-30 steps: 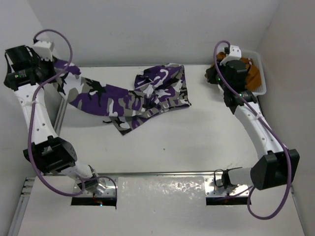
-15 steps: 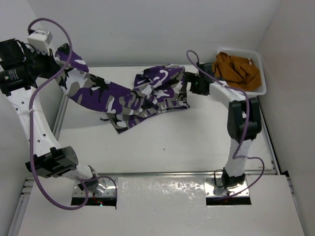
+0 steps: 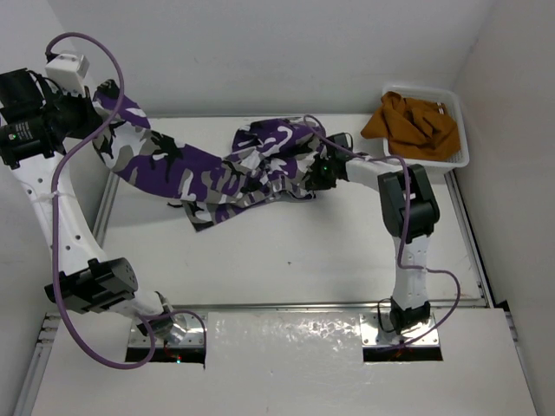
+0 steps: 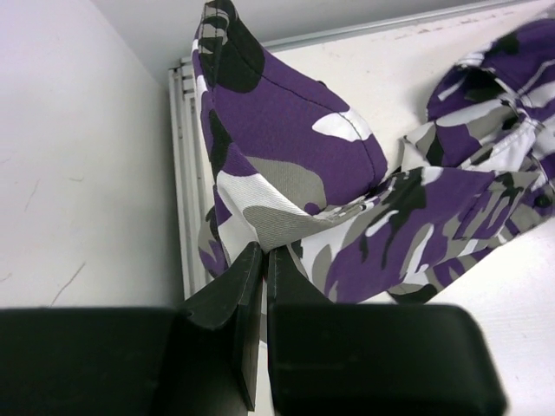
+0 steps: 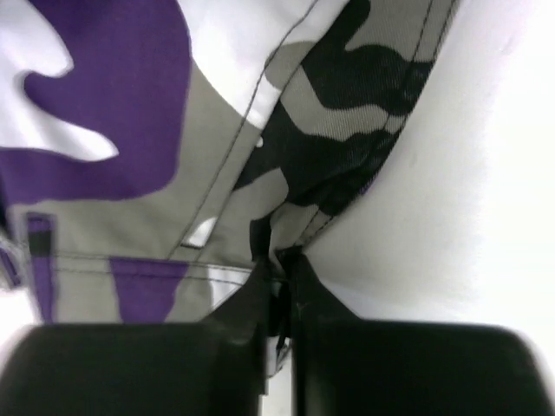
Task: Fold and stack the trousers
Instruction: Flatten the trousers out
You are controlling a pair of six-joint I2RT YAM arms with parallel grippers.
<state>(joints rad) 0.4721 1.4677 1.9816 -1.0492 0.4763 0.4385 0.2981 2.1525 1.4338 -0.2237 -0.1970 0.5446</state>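
The trousers (image 3: pixel 217 169), camouflage in purple, white, grey and black, stretch across the back of the table from far left to centre right. My left gripper (image 3: pixel 87 108) is raised at the far left, shut on one trouser end (image 4: pixel 286 217), which hangs lifted off the table. My right gripper (image 3: pixel 319 173) lies low at the crumpled right end of the trousers, its jaws shut on a fold of the hem (image 5: pixel 286 234). Between the two grips the cloth sags in a bunched, twisted band.
A white basket (image 3: pixel 460 156) at the back right corner holds a plain orange-brown garment (image 3: pixel 412 121). A metal rail (image 3: pixel 108 199) runs along the table's left edge, close to the wall. Walls close in on the left, back and right.
My right arm came down to the trousers' right end and shut on the hem there. My left gripper lifted its end slightly higher.
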